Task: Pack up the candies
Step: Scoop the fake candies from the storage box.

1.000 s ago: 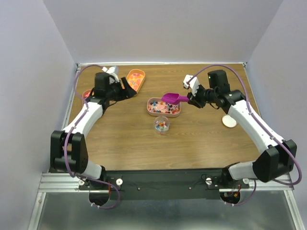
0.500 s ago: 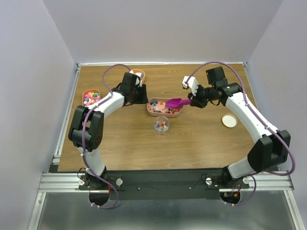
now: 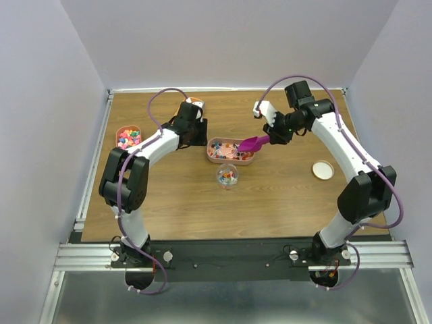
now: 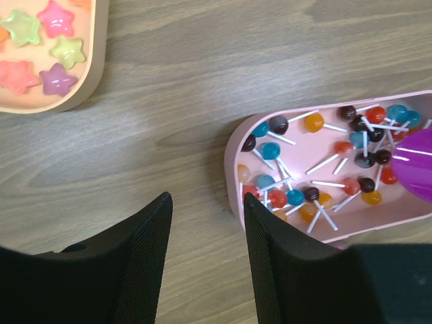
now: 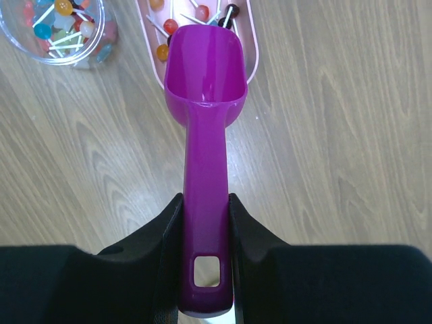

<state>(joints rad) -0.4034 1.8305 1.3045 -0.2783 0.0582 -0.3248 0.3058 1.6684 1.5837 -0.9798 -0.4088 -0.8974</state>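
The candies (image 4: pixel 310 194) I see are tiny lollipops: round heads in blue, red, orange and dark brown on thin white sticks. Most lie loose and criss-crossed in an oblong pink tray (image 4: pixel 233 145) on my worktop (image 4: pixel 202 67). A few more sit in a clear cup (image 5: pixel 105 35) near it.

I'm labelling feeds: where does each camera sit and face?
Top external: above and behind the robot, looking down on the table; both arms show.
Left wrist: wrist-mounted, facing down past the open left hand at the pink tray.
Right wrist: facing down along the right hand gripping the magenta scoop.
Shared: both wrists see tray and scoop.
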